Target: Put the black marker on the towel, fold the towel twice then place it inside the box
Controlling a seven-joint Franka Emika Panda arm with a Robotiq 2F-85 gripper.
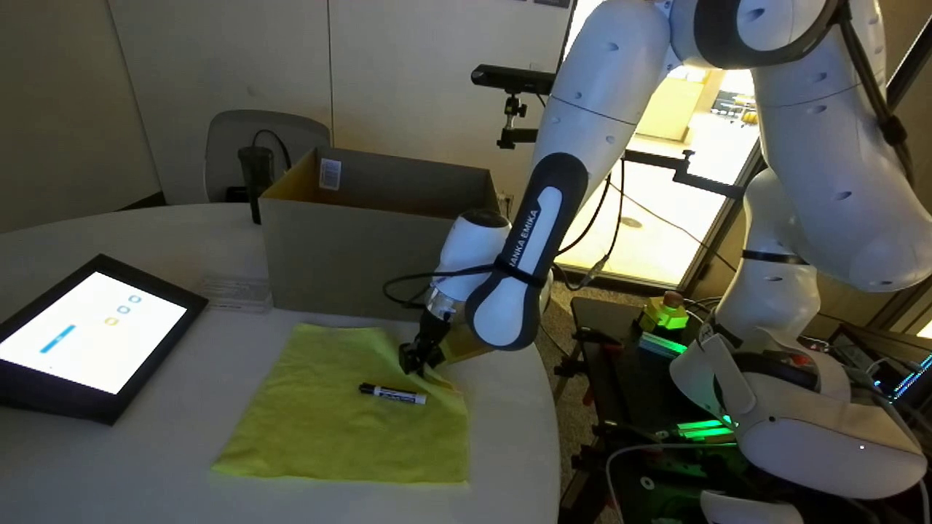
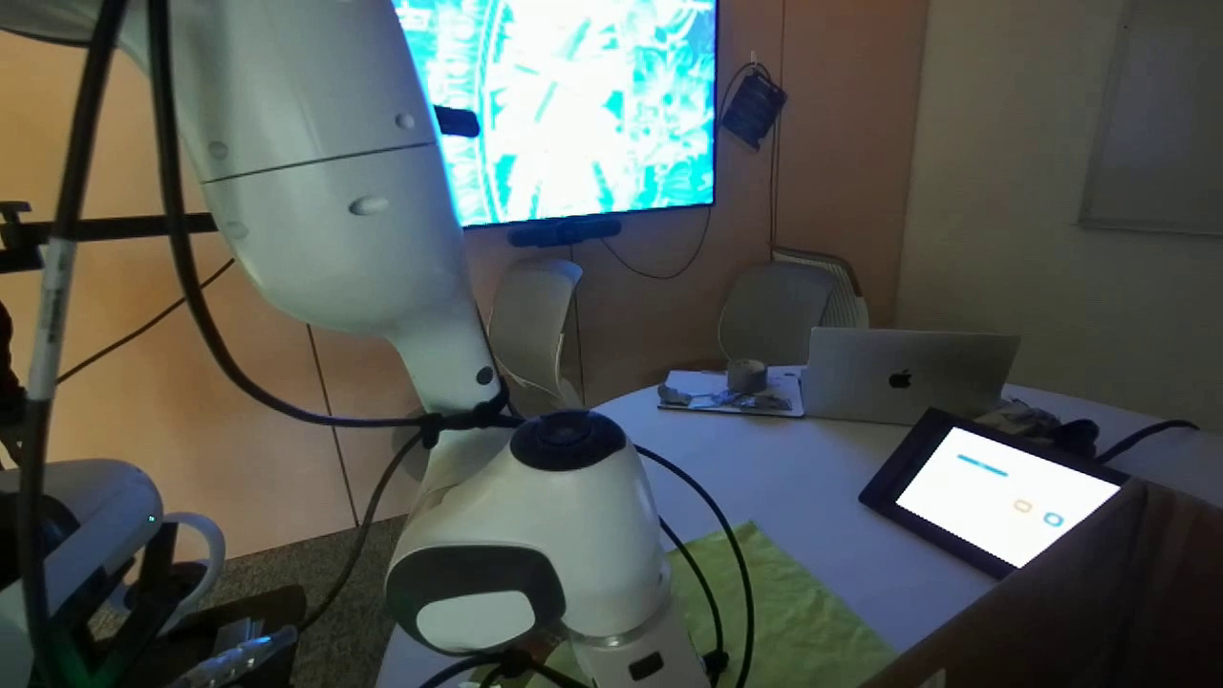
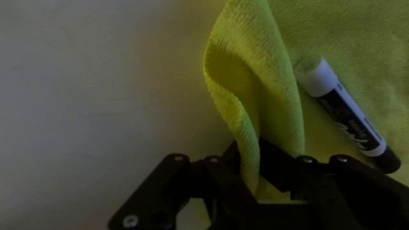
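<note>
Down at the bottom of the wrist view, near the middle, the black gripper [image 3: 250, 159] is closed around a raised fold of the yellow-green towel [image 3: 274, 83], its two fingers [image 3: 278, 166] pressing the cloth from either side. Right of that fold, the black marker [image 3: 346, 111] lies slantwise on the towel, white end toward the upper left, dark cap toward the lower right. In an exterior view, the towel spreads mostly flat across the lower middle of the frame, on a white table [image 1: 145, 473]; the marker rests on it just below the gripper. Higher up, left of centre, stands the brown cardboard box [image 1: 349, 255], open at the top, a pale label [image 1: 330, 175] on an inner wall; its floor is hidden, so its contents cannot be told. A lit tablet [image 1: 102, 335] sits at far left. In an exterior view, at middle right, a silver laptop [image 2: 908, 373] stands beside a flat white board [image 2: 791, 386] bearing a grey roll [image 2: 747, 376].
</note>
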